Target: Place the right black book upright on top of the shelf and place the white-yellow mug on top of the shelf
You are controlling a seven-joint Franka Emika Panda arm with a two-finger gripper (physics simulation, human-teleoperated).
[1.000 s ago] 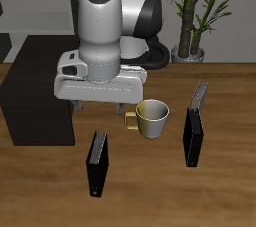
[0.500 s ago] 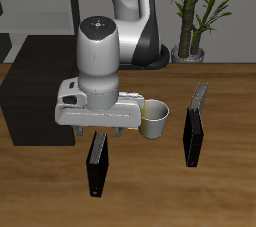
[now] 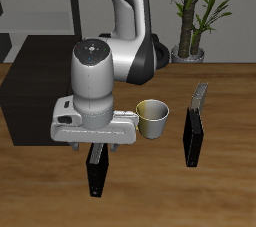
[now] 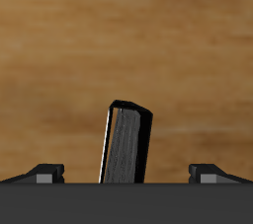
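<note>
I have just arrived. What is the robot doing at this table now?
The robot arm holds its tool right above the left black book, which stands upright on the wooden table. In the wrist view the book sits between the open fingers, not gripped yet. The white-yellow mug stands on the table beside the arm. Nothing can be seen on the shelf, so neither thing is placed.

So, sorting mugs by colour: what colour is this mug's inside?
Off-white inside the mug, yellow and off-white outside; the exterior view shows it best.
</note>
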